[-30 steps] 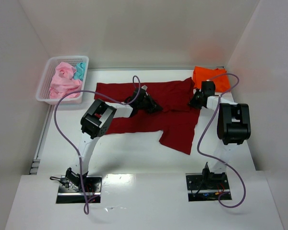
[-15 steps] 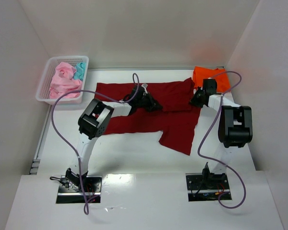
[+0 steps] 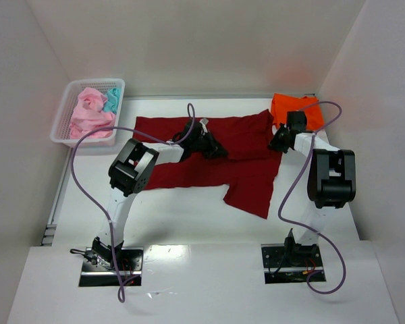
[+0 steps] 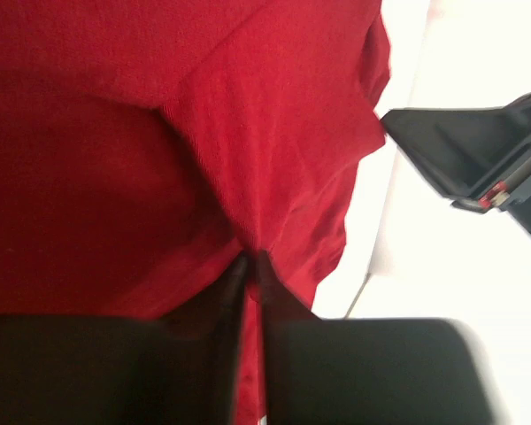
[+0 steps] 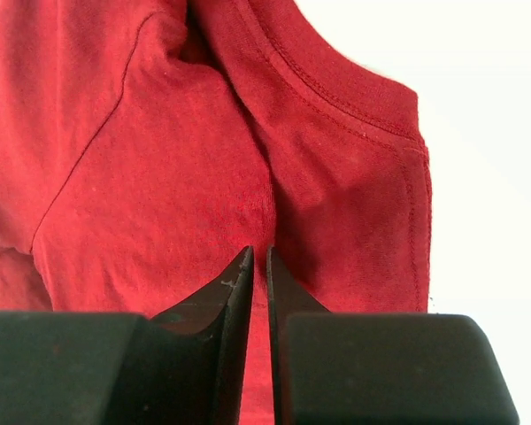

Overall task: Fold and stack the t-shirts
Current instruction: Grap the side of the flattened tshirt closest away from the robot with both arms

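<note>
Fabric of large dark red short-sleeved cloth t-shirt (image 3: 250,172) spread flat underneath; left gripper (image 4: 252,258) clamped on a raised fold, right gripper (image 5: 258,255) nipping a crease between its near-closed tips.

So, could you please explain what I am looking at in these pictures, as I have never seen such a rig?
These are two robot arms bolted to a white table. The wide picture comes from a fixed camera above and behind them; the two close-ups come from wrist cameras, each arm's black fingers at the bottom. A dark red t-shirt lies on the table, an orange t-shirt at its far right, and a white basket at far left holds pink shirts and a teal shirt. The left gripper and right gripper each pinch the red cloth.
</note>
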You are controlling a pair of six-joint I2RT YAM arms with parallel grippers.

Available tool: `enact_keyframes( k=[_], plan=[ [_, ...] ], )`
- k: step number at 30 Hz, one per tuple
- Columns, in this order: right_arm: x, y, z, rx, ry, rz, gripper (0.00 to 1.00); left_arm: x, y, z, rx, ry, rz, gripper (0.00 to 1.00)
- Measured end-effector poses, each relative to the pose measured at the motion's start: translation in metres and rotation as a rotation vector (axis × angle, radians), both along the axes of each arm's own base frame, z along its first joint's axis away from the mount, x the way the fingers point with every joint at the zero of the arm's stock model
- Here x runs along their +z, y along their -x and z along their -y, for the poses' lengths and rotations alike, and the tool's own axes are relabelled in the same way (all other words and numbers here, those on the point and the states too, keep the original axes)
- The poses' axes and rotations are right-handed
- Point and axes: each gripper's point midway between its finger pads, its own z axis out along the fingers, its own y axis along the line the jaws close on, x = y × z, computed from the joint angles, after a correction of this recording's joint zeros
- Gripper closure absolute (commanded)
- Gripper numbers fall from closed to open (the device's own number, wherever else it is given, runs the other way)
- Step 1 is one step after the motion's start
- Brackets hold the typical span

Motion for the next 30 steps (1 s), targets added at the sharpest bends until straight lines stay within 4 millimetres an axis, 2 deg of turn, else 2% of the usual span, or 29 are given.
enact_keyframes(
  k=[1, 2, 6, 11, 14, 17, 20, 21, 22, 25, 26, 29, 30],
  plan=[
    [0.0, 0.0, 0.0, 0.0, 0.002, -0.002, 0.78, -0.001, 0.001, 0.0, -0.007, -0.005, -0.001, 0.51],
    [0.0, 0.001, 0.0, 0.001, 0.003, -0.003, 0.75, -0.002, 0.002, -0.001, -0.012, -0.008, -0.001, 0.43],
    [-0.001, 0.002, 0.001, 0.002, 0.006, -0.007, 0.66, -0.005, 0.004, -0.004, -0.018, -0.023, -0.009, 0.22],
    [0.01, -0.007, 0.002, 0.014, 0.016, 0.018, 0.49, 0.016, -0.004, -0.015, -0.037, -0.026, 0.063, 0.18],
    [0.033, -0.024, 0.001, 0.033, 0.02, 0.089, 0.4, 0.042, -0.026, -0.033, -0.018, -0.048, 0.148, 0.16],
    [0.06, -0.044, 0.001, 0.047, 0.028, 0.17, 0.38, 0.077, -0.06, -0.063, 0.035, -0.077, 0.27, 0.15],
    [0.08, -0.067, 0.001, 0.063, 0.034, 0.244, 0.38, 0.104, -0.099, -0.109, 0.126, -0.135, 0.39, 0.15],
    [0.081, -0.075, 0.0, 0.073, 0.031, 0.259, 0.46, 0.109, -0.11, -0.125, 0.156, -0.155, 0.419, 0.17],
    [0.08, -0.08, -0.001, 0.082, 0.027, 0.267, 0.49, 0.113, -0.121, -0.142, 0.19, -0.181, 0.443, 0.18],
    [0.059, -0.092, -0.008, 0.117, -0.001, 0.252, 0.6, 0.108, -0.147, -0.2, 0.292, -0.288, 0.465, 0.19],
    [0.047, -0.094, -0.009, 0.125, -0.012, 0.234, 0.6, 0.104, -0.151, -0.216, 0.319, -0.326, 0.461, 0.19],
    [0.016, -0.103, -0.013, 0.137, -0.04, 0.174, 0.6, 0.087, -0.16, -0.255, 0.371, -0.438, 0.433, 0.18],
    [0.01, -0.108, -0.013, 0.14, -0.044, 0.165, 0.6, 0.08, -0.162, -0.262, 0.375, -0.474, 0.423, 0.18]
  ],
)
